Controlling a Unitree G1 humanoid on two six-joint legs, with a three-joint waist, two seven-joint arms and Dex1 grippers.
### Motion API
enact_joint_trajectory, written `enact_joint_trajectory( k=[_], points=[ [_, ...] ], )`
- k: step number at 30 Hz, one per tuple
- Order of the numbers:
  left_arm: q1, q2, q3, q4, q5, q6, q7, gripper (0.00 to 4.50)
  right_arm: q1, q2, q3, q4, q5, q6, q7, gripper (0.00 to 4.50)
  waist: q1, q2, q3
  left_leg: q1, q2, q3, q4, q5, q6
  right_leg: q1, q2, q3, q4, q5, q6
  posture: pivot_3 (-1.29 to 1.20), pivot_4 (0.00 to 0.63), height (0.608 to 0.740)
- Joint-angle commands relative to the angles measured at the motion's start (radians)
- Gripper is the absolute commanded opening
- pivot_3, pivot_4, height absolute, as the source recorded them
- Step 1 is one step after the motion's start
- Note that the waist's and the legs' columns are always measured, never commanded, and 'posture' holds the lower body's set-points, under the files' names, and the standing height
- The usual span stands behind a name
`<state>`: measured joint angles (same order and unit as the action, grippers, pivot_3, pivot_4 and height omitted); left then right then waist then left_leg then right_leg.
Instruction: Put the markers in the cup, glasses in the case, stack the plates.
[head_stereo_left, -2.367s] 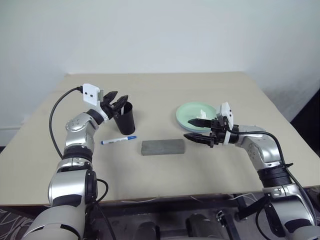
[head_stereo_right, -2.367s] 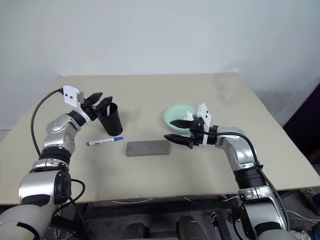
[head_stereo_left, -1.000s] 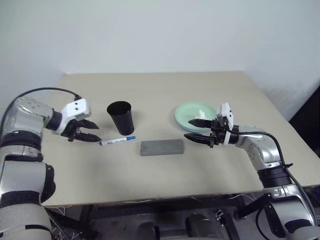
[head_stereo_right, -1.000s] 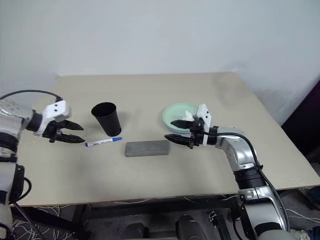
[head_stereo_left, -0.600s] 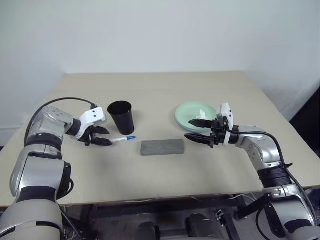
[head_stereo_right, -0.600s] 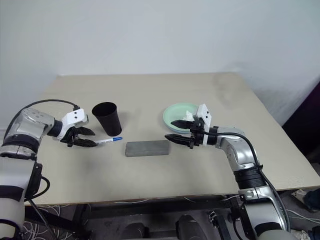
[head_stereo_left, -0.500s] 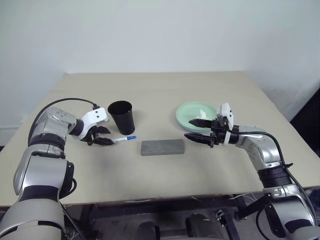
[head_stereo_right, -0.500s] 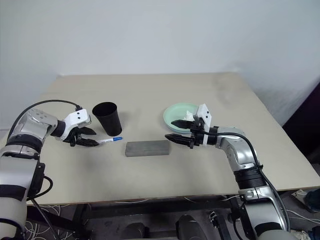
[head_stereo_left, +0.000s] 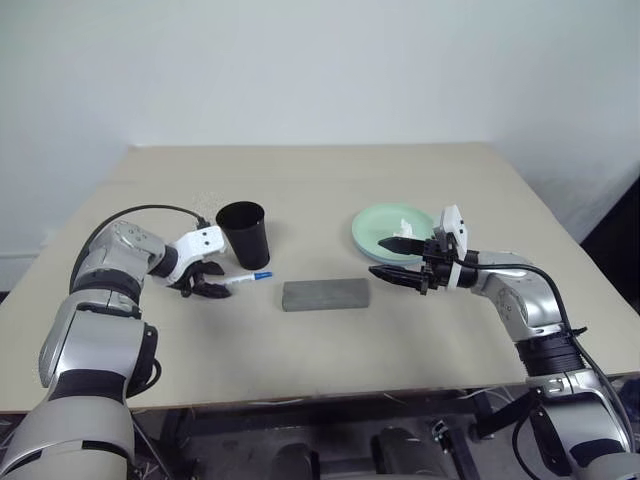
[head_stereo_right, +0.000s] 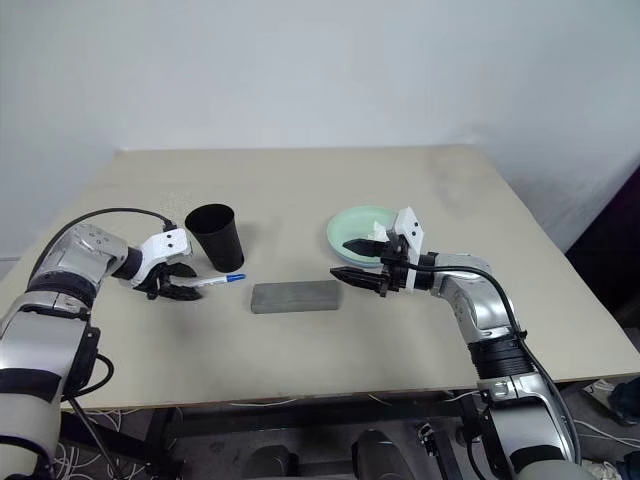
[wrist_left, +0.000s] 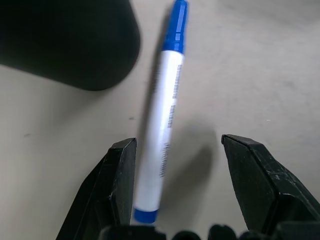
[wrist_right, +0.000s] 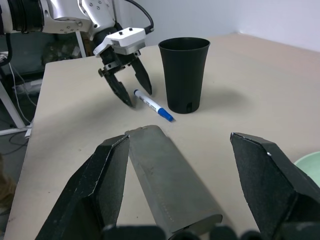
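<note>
On the table I count one marker, a white pen with a blue cap, lying flat. There is one black cup, standing upright. One grey case lies near the middle. Of plates I can make out one, the mint green plate; whether another sits beneath it I cannot tell. One small white lumpy object rests on that plate. Two robot grippers are over the table, the left gripper and the right gripper, each with two black fingers.
</note>
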<state>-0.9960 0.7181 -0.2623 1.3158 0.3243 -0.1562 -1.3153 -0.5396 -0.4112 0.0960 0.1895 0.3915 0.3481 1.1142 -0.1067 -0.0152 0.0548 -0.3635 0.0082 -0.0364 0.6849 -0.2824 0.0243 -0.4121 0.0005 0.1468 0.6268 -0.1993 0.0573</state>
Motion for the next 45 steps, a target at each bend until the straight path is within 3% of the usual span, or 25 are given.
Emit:
enact_joint_trajectory(
  k=[1,4,10,21,30,36,40,45],
  points=[
    [0.0,-0.001,0.002,-0.004,0.003,-0.008,-0.016,2.67,-0.014,-0.009,-0.022,-0.039,0.013,-0.004,-0.004,3.49,0.0,0.0,0.0,0.0,0.0,0.0,0.0,0.0,0.0,0.0,0.0,0.0,0.0,0.0,0.0,0.0,0.0,0.74],
    [0.002,-0.004,0.007,-0.005,-0.004,-0.006,-0.033,2.06,-0.017,-0.008,-0.021,-0.037,0.013,-0.004,-0.005,3.49,0.0,0.0,0.0,0.0,0.0,0.0,0.0,0.0,0.0,0.0,0.0,0.0,0.0,0.0,0.0,0.0,0.0,0.74],
    [-0.004,0.006,0.026,-0.005,-0.023,0.005,-0.078,0.16,-0.023,-0.006,-0.018,-0.03,0.01,-0.006,-0.005,3.49,0.0,0.0,0.0,0.001,0.0,0.0,0.0,0.0,0.0,0.001,0.0,0.0,0.0,0.0,0.0,0.0,0.0,0.74],
    [0.013,0.014,0.052,-0.067,-0.082,-0.028,-0.239,0.15,-0.027,-0.003,-0.017,-0.028,0.01,-0.01,-0.005,3.49,0.0,0.0,0.0,0.0,0.0,0.0,0.0,0.0,0.0,0.001,0.0,0.0,0.0,0.0,0.0,0.0,0.0,0.74],
    [0.074,-0.038,0.249,-0.319,-0.377,0.084,-0.29,0.15,-0.022,-0.004,-0.013,-0.033,0.008,-0.007,-0.004,3.49,0.001,0.0,0.0,0.0,0.0,-0.001,0.002,0.0,0.0,0.001,-0.001,0.0,0.0,0.0,0.0,0.0,0.0,0.74],
    [0.115,-0.112,0.423,-0.534,-0.552,0.168,-0.072,0.15,-0.048,0.009,-0.004,-0.025,0.004,-0.011,-0.007,3.49,-0.001,0.0,0.0,0.0,0.001,-0.001,0.001,0.0,0.0,0.0,0.0,0.0,0.001,0.0,0.0,0.0,0.0,0.74],
    [0.106,-0.158,0.493,-0.52,-0.542,0.048,0.211,0.15,-0.051,0.013,-0.002,-0.027,0.005,-0.013,-0.006,3.49,0.001,0.0,0.0,0.002,0.001,-0.001,0.002,0.0,0.0,0.001,0.0,0.0,0.003,0.0,0.0,0.0,0.0,0.74],
    [0.106,-0.199,0.518,-0.472,-0.51,-0.106,0.445,0.15,-0.045,0.015,0.0,-0.036,0.007,-0.011,-0.005,3.49,0.005,0.0,0.0,0.002,0.0,-0.001,0.002,0.0,0.0,0.001,-0.001,0.0,0.003,0.0,0.0,0.0,0.0,0.74]
  ],
)
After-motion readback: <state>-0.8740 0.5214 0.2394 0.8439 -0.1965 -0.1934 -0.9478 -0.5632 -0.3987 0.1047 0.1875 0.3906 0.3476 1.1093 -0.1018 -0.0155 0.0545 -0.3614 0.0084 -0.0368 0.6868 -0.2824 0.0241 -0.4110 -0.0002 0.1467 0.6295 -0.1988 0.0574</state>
